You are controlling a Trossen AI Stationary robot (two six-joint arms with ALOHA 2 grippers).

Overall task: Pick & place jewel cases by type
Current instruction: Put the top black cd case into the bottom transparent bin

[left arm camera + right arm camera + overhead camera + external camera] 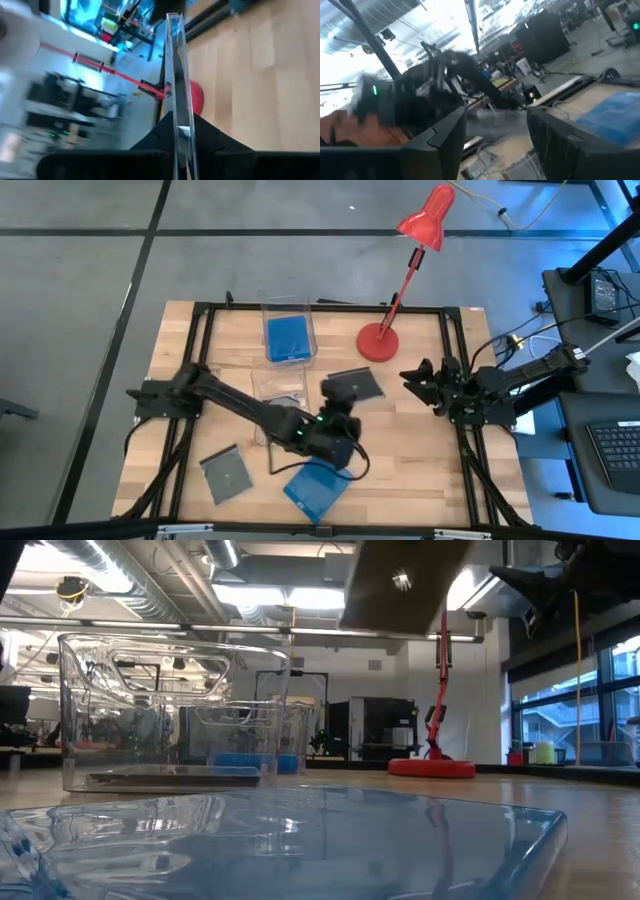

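A translucent blue square jewel case (300,840) is lying flat at the near edge of the pale wooden slatted tabletop (420,450), filling the bottom of the low view with its glossy, rippled plastic. Just beyond it, two clear rectangular plastic bins are standing in a row: the nearer bin (277,388) is holding a grey case with a disc, the farther bin (288,330) a solid blue case (287,338). Another grey transparent case (226,474) is resting on the wood toward the left front corner, well apart from the rest.

The left gripper (345,412) is hanging over the middle of the table, its dark fingers clamped on a thin grey jewel case (353,384); the left wrist view is showing that case (177,90) edge-on, pinched between the pads. The right gripper (418,380) is waiting by the table's right edge with its fingers spread apart.

A red desk lamp (400,280) with a round base is standing at the far side. A black metal frame is bordering the table, grey floor is lying around it, and the room behind is showing ceiling ducts, strip lights, windows and dark equipment.
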